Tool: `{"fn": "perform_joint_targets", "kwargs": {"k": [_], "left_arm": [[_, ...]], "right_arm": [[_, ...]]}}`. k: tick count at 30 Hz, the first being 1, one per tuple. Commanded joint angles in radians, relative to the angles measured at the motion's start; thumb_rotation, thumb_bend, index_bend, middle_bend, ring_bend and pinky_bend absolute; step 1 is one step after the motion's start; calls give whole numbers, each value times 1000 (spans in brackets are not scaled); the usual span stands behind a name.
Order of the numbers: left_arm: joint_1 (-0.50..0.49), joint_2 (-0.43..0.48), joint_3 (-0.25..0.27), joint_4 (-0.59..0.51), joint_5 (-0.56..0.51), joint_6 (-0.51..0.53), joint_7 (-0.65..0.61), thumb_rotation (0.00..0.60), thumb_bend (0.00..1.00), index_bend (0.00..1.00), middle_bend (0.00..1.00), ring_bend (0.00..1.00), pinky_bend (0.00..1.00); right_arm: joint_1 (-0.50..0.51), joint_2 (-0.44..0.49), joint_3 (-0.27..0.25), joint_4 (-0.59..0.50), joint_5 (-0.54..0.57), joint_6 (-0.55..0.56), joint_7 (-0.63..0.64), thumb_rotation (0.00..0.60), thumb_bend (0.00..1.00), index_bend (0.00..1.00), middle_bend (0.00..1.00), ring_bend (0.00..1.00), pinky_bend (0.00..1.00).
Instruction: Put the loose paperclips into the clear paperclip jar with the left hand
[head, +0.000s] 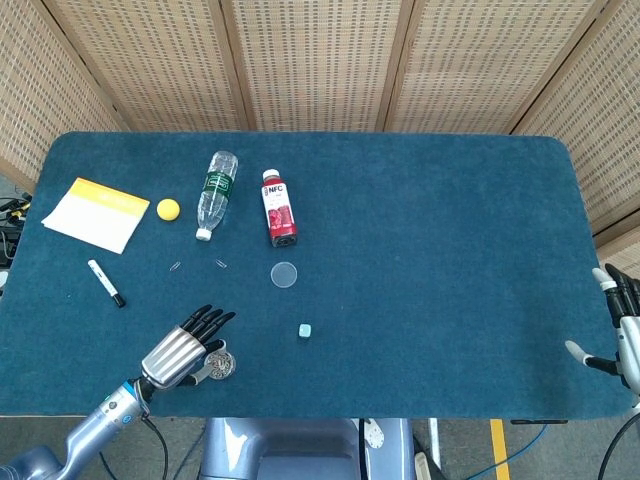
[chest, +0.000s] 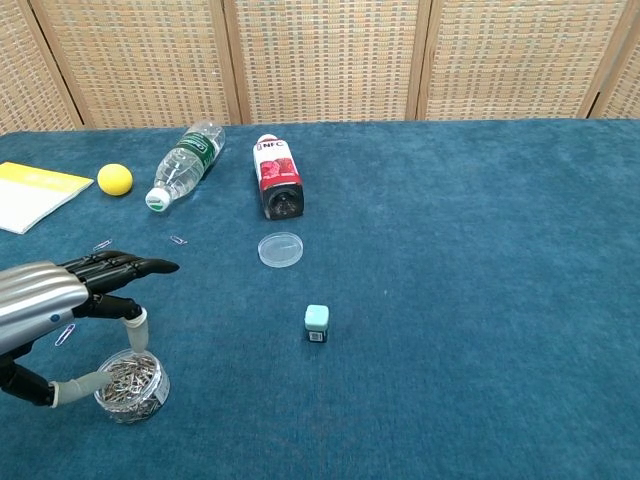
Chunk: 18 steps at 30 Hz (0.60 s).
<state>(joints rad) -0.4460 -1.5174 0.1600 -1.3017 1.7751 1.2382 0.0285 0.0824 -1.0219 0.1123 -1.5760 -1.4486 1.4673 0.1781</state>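
Note:
The clear paperclip jar (chest: 130, 384) stands uncapped near the table's front left edge, with several clips inside; the head view shows the jar (head: 221, 365) too. My left hand (chest: 62, 298) hovers at the jar's left with the index finger bent down to the rim and the other three stretched out, and its thumb (chest: 134, 328) hangs over the rim. I see nothing held in the left hand (head: 183, 350). Loose paperclips lie on the cloth: one (chest: 65, 334) beside the hand, two further back (chest: 102, 244) (chest: 178, 240). My right hand (head: 622, 328) rests off the far right edge, fingers apart and holding nothing.
The jar's clear lid (chest: 280, 249) lies flat mid-table. A small teal cube (chest: 316, 322) sits right of the jar. Further back are a lying water bottle (chest: 184, 163), a red juice bottle (chest: 275, 174), a yellow ball (chest: 114, 179), a notepad (chest: 32, 194) and a marker (head: 105, 282).

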Motion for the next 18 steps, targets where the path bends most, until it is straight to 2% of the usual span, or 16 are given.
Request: {"fn": "perform_joint_targets", "kwargs": {"k": [1, 8, 13, 15, 18], "left_arm": [[1, 2, -1, -3, 1, 4, -6, 600, 369, 413, 0, 0, 0], [7, 42, -29, -18, -14, 51, -30, 600, 370, 397, 0, 0, 0], [14, 91, -41, 13, -63, 32, -38, 600, 372, 397, 0, 0, 0], [17, 99, -44, 38, -85, 14, -47, 600, 413, 403, 0, 0, 0], [20, 100, -51, 88, -120, -15, -73, 600, 542, 416, 0, 0, 0]], "right_arm": [[-1, 0, 0, 0, 0, 1, 0, 600, 0, 14, 0, 0, 0], [0, 0, 0, 0, 0, 0, -1, 600, 0, 14, 0, 0, 0], [-1, 1, 0, -2, -3, 3, 1, 600, 0, 14, 0, 0, 0], [-2, 1, -1, -3, -4, 4, 2, 600, 0, 14, 0, 0, 0], [-2, 1, -1, -4, -5, 5, 0, 600, 0, 14, 0, 0, 0]]}}
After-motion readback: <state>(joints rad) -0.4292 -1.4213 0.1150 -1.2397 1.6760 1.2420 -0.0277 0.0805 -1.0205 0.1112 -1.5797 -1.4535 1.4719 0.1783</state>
